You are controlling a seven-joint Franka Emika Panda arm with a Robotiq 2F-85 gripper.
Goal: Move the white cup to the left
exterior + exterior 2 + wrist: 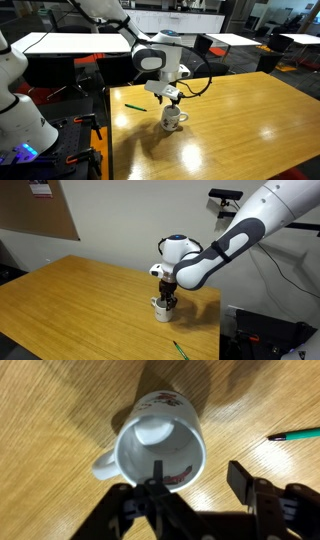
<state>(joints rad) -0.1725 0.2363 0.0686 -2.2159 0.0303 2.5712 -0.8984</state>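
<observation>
The white cup (174, 121) stands upright on the wooden table in both exterior views (162, 308). In the wrist view the cup (150, 440) shows a white interior, red markings on its body and a loop handle at the left. My gripper (197, 472) is open and lowered over the cup's rim. One finger is inside the cup and the other is outside its wall. The fingers do not press the wall. The gripper sits right on top of the cup in both exterior views (170, 99) (168, 293).
A green pen (135, 105) lies on the wooden table (240, 120) near the cup, also in an exterior view (180, 350) and the wrist view (295, 434). The table edge and equipment (60, 135) lie beyond the pen. A wall stands behind the table (110, 220).
</observation>
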